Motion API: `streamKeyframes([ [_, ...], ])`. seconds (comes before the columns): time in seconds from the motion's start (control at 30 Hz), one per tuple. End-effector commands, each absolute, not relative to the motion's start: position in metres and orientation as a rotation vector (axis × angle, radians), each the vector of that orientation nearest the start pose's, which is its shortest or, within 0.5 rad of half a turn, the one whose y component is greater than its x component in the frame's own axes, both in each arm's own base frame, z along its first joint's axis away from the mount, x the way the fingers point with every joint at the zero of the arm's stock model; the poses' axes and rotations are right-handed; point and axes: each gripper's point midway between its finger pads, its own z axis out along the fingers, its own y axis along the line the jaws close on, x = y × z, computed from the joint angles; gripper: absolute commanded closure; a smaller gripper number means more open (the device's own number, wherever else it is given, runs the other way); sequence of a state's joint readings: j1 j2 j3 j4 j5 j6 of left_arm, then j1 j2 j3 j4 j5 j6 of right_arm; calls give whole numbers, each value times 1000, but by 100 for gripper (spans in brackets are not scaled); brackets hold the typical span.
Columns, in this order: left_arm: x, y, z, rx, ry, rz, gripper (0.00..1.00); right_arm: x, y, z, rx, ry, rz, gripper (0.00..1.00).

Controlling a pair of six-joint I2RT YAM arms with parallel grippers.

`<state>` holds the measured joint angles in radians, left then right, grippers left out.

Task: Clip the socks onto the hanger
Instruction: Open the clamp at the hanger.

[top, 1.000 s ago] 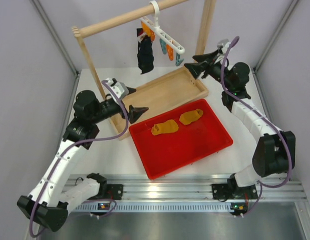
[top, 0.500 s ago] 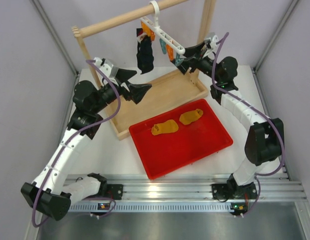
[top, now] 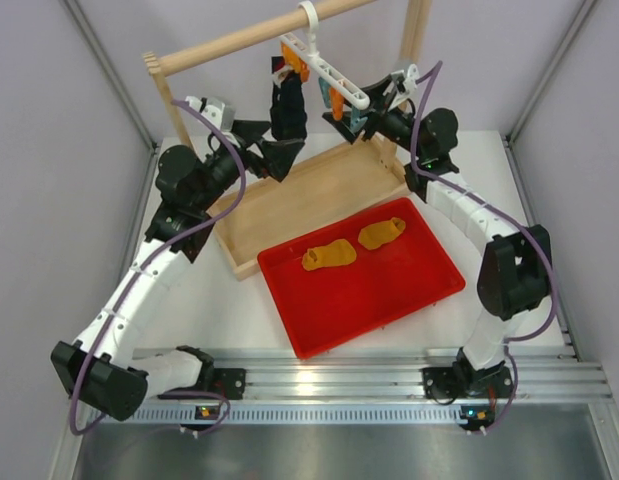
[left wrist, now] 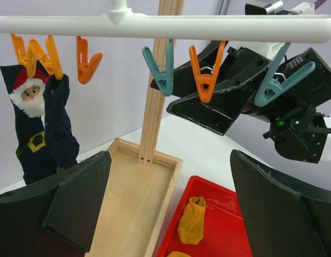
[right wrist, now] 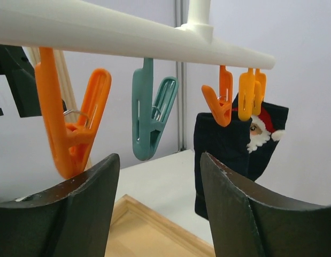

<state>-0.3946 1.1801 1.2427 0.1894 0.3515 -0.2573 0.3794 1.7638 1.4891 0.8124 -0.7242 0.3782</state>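
Note:
Two mustard socks (top: 329, 256) (top: 382, 233) lie in the red tray (top: 379, 318); the left wrist view shows one sock (left wrist: 192, 227) below. The white hanger (top: 334, 80) hangs from the wooden rail with orange and teal clips. My left gripper (top: 269, 146) is open and empty, raised just left of and below the hanger (left wrist: 208, 27). My right gripper (top: 357, 118) is open and empty too, right under the hanger's right end. In the right wrist view an orange clip (right wrist: 71, 134) and a teal clip (right wrist: 149, 118) hang just above my right gripper (right wrist: 159, 156).
A black Santa sock (top: 287, 108) is clipped at the hanger's left end, close to my left fingers. The wooden rail frame (top: 239, 40) stands in a shallow wooden tray (top: 319, 185), its right post (left wrist: 154, 96) behind the clips. Grey walls close both sides.
Both arms rose and swung inward to the hanger. The left gripper climbed from the wooden tray's edge to beside the black sock. The right gripper moved left under the end clips.

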Motion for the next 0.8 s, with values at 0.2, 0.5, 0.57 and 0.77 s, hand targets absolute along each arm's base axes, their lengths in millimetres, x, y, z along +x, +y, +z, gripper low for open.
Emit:
streamKeyframes([
  [0.2, 369, -225, 501, 339, 1204, -743, 4, 413, 318, 472, -704, 883, 1039, 41],
  [0.5, 402, -248, 507, 319, 1219, -815, 9, 414, 319, 474, -714, 874, 1041, 48],
  [0.57, 408, -254, 510, 314, 1215, -838, 9, 415, 320, 472, -716, 878, 1043, 48],
  [0.77, 421, -264, 511, 296, 1195, -892, 11, 414, 317, 474, -722, 874, 1043, 50],
])
